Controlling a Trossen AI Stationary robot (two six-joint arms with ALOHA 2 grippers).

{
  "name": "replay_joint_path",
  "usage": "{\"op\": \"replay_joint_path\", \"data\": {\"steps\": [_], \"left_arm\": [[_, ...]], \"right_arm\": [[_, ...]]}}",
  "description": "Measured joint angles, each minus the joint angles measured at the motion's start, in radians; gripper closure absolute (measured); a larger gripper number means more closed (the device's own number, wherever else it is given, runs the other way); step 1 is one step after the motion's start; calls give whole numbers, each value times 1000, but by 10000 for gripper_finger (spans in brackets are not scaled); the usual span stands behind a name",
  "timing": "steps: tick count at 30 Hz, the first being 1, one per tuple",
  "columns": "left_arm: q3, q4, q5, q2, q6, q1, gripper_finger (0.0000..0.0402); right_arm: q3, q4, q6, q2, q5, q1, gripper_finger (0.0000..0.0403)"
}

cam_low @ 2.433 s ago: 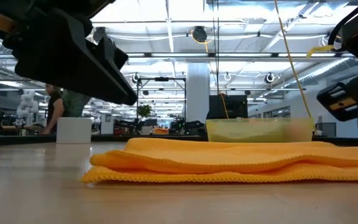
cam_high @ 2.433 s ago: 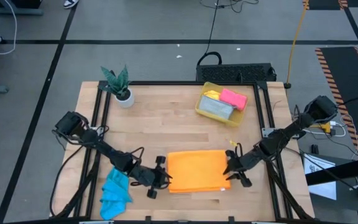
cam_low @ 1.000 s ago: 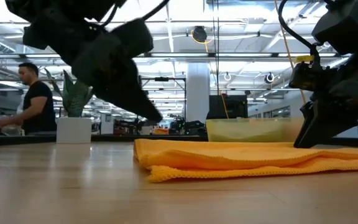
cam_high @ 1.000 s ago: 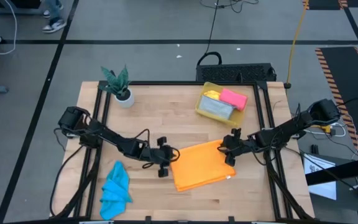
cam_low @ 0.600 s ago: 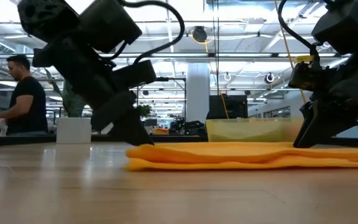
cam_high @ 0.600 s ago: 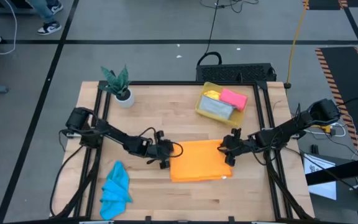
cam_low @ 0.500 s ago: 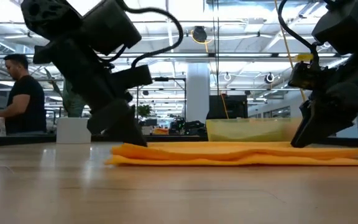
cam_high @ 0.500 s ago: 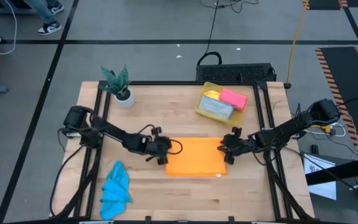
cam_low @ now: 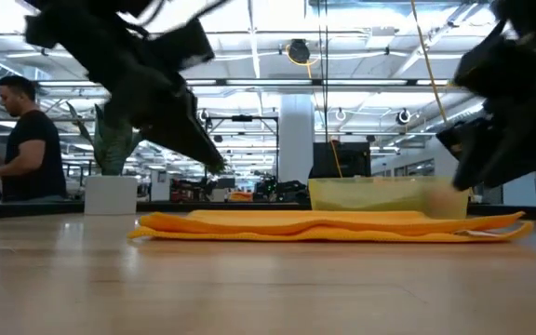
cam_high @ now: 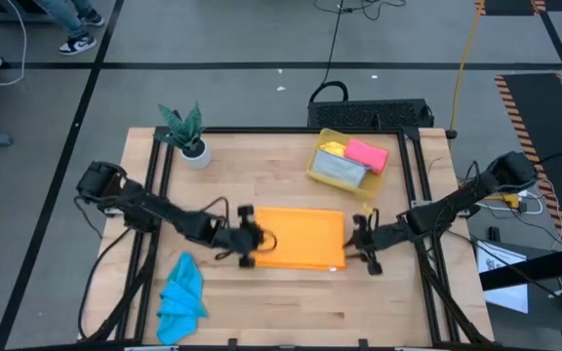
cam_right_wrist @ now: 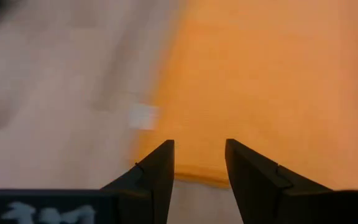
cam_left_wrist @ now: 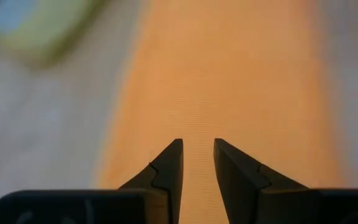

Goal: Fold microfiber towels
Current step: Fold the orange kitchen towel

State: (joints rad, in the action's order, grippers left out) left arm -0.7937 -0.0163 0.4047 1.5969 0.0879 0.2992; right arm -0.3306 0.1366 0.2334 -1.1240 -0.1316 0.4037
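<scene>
The orange towel (cam_high: 296, 237) lies folded and flat in the middle of the table, its edges square with the table's edges; the low view shows it as a thin layered strip (cam_low: 324, 226). My left gripper (cam_high: 250, 246) hovers open just above the towel's left edge (cam_left_wrist: 197, 146). My right gripper (cam_high: 357, 246) hovers open above its right edge (cam_right_wrist: 199, 149). Neither has anything between its fingers. A bright blue towel (cam_high: 181, 297) lies crumpled near the front left. Pink, grey and yellow towels sit in the yellow bin (cam_high: 312, 168).
A small potted plant (cam_high: 188, 136) stands at the far left corner. The bin (cam_low: 389, 194) stands behind the orange towel, at the far right. A person (cam_low: 26, 140) stands in the room beyond the table. Bare wood shows in front of the orange towel.
The orange towel has turned about on the table: its left end has swung toward the far edge, so it now lies square and a little farther left. Both grippers, then down at the towel's ends, have risen clear of it. The right one has drawn toward the near edge.
</scene>
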Motion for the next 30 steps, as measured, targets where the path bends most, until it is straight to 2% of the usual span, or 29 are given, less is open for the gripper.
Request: {"op": "replay_joint_path", "data": {"steps": [3,6,11,15,20,22,24,30], "left_arm": [[-1,58,-61,34,-53,94,309],[1,78,-56,76,-55,178,309],[-13,84,49,122,14,255,309],[-14,71,99,125,30,263,309],[-15,56,100,125,30,240,309],[-15,42,98,125,35,231,309],[-15,38,97,125,39,226,309],[-15,26,84,125,37,231,309]], "right_arm": [[0,84,-68,-40,29,88,269],[0,155,-111,-97,24,157,269],[-9,201,-115,-182,-152,219,268],[-47,193,-135,-240,-182,226,269],[-114,77,-157,-327,-190,226,286],[-137,47,-154,-354,-232,227,297],[-150,28,-152,-366,-263,230,311],[-152,22,-126,-343,-246,233,344]]}}
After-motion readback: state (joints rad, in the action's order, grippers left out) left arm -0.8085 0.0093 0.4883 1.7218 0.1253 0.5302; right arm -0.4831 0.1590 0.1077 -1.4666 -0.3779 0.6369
